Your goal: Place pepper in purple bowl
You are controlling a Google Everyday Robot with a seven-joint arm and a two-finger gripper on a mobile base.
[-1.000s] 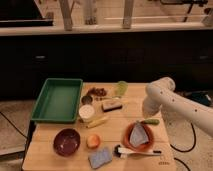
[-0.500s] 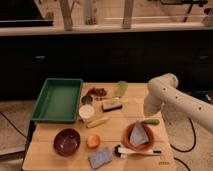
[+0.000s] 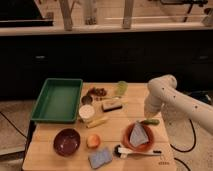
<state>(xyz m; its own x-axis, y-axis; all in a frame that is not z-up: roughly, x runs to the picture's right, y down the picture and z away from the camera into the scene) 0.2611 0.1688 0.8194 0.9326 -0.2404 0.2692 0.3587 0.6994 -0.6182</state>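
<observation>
Hardly shifted since a moment ago, the smooth white arm (image 3: 170, 92) bends down to the gripper (image 3: 148, 115); I cannot tell its grip. The glossy, curved green pepper (image 3: 150, 121) lies just below it, at the orange bowl's (image 3: 126, 140) far rim. The round purple bowl (image 3: 67, 141) sits well left.

This looks like a kitchen-style robot test space. A wooden surface (image 3: 55, 161) carries a green tray (image 3: 57, 100), a purple bowl (image 3: 67, 141), an orange bowl (image 3: 127, 141), a sponge (image 3: 100, 157) and a dish brush (image 3: 136, 151). Behind the surface, dark cabinet fronts (image 3: 100, 57) run under a pale counter ledge (image 3: 100, 29). To its right a cable (image 3: 192, 134) trails over the floor. The white arm (image 3: 175, 97) holds its pincer (image 3: 149, 116) above the surface's right edge.
</observation>
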